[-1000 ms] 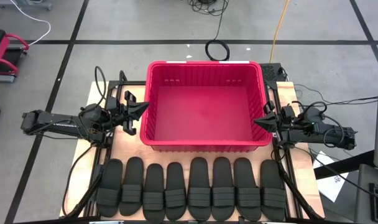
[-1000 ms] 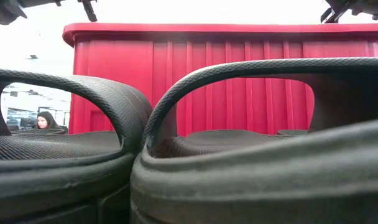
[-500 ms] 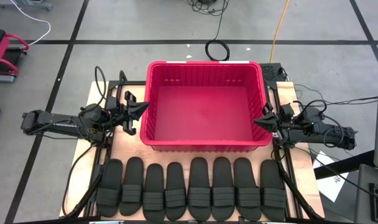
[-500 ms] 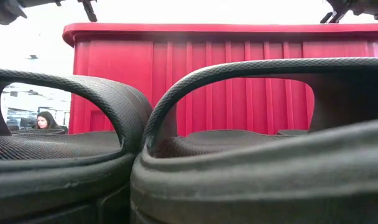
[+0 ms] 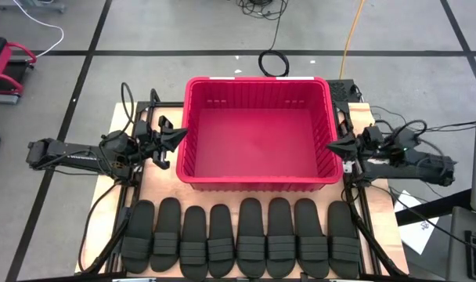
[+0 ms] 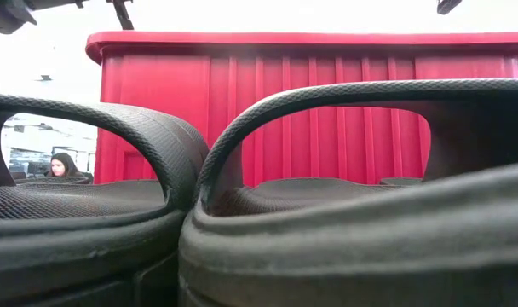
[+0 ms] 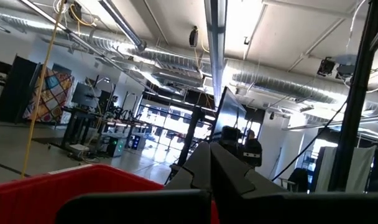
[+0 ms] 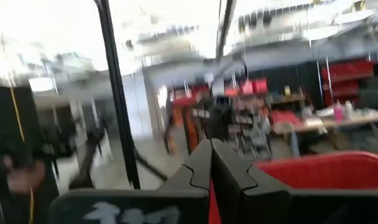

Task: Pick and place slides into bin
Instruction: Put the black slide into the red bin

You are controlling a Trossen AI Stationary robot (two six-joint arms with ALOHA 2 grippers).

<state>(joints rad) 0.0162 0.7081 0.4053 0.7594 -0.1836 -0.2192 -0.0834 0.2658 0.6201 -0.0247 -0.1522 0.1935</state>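
Red bin sitting mid-bench, nothing showing inside it. Eight black slides lying in one row on the bench just on the camera-near side of the bin, packed side by side, neighbours touching or nearly so; none picked yet.

Left end effector hovering just off the bin's left wall at about rim level, tips pointing at the bin, fingers pressed together and holding nothing; the left wrist view is showing both fingers meeting in the middle. Right end effector hovering just off the bin's right wall, tips also toward the bin, likewise closed and empty per the right wrist view.

A person is showing far behind the bin in the low view, under a slide strap.

Risks, as judgement: both arms sitting close to the bin walls, so swinging toward the slides could be clipping the rim and shoving the bin. Slides being packed so tight, a finger going down between two could be dragging a neighbour or grabbing two straps. Closed fingers needing to open before descending, otherwise just pushing a slide.
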